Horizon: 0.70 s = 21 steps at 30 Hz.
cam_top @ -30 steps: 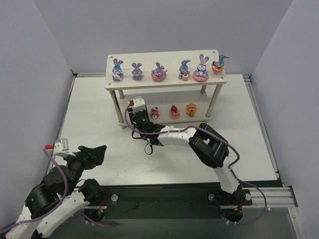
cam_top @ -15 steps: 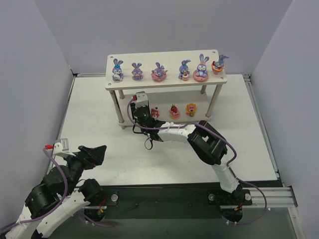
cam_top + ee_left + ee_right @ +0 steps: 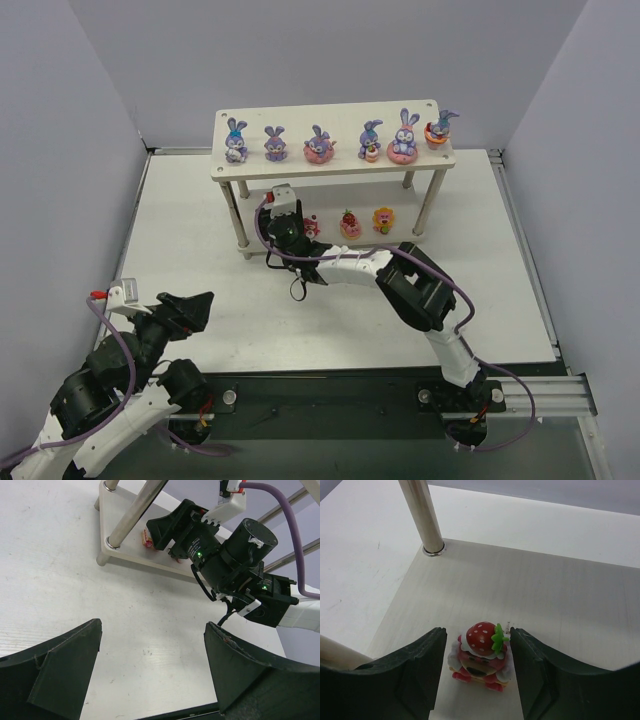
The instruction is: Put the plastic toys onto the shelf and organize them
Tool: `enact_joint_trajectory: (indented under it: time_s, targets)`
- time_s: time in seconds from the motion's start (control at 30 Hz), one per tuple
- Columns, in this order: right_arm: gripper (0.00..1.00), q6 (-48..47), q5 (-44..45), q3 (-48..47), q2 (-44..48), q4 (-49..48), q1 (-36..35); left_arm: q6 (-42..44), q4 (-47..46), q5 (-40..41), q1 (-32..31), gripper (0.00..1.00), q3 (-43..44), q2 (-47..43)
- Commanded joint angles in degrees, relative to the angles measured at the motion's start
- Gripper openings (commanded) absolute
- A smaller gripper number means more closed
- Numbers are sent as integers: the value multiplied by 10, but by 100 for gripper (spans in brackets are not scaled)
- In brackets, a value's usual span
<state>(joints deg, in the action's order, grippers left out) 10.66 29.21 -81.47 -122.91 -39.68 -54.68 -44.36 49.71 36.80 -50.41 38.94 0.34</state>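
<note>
A strawberry-topped pink cake toy (image 3: 482, 655) stands upright on the lower board of the pale wooden shelf (image 3: 560, 595). My right gripper (image 3: 477, 632) straddles it, open, with a narrow gap on each side. In the top view the right gripper (image 3: 287, 212) reaches under the left end of the shelf (image 3: 330, 165). Several purple bunnies, such as one (image 3: 236, 140), line the top board. Three cake pieces (image 3: 349, 224) show on the lower board. My left gripper (image 3: 190, 310) hangs open and empty near the front left.
A metal shelf leg (image 3: 426, 517) rises just beyond and left of the right fingers. The left wrist view shows bare white tabletop (image 3: 150, 630) between its fingers and the right arm (image 3: 225, 555) at the shelf's lower board (image 3: 125, 550).
The right arm was already under the shelf with the cake toy and shifted only slightly while its jaws parted and let go of it. The left arm has not moved.
</note>
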Motion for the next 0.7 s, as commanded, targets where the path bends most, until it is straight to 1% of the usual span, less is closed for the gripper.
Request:
enact_joint_trajectory:
  time_s: [0.0, 0.03, 0.07, 0.27, 0.4, 0.43, 0.53, 0.6, 0.63, 0.67]
  targets:
    - [56, 2, 1, 6, 20, -36, 4, 1, -6, -1, 3, 94, 12, -24]
    - [58, 2, 1, 11, 22, -40, 4, 1, -6, -1, 4, 93, 13, -25]
    - [65, 2, -1, 15, 28, -44, 4, 1, -6, -1, 3, 94, 12, -24]
    - [76, 5, -3, 48, 57, -68, -3, 1, -6, -1, 3, 94, 12, -24]
    - [80, -19, -12, 77, 90, -105, -17, 9, -15, -15, 3, 95, 10, -24]
    - [82, -25, -9, 80, 104, -106, -24, 11, -17, -20, 3, 97, 11, -24]
    - [87, -43, 2, 97, 137, -109, -37, 20, -26, -35, 1, 97, 10, -18]
    - [89, -53, 13, 116, 159, -109, -51, 25, -30, -41, 1, 97, 12, -12]
    - [90, -57, 22, 126, 185, -107, -56, 24, -28, -41, 1, 97, 13, -10]
    - [90, -62, 30, 133, 198, -90, -70, 24, -28, -41, 2, 97, 15, -5]
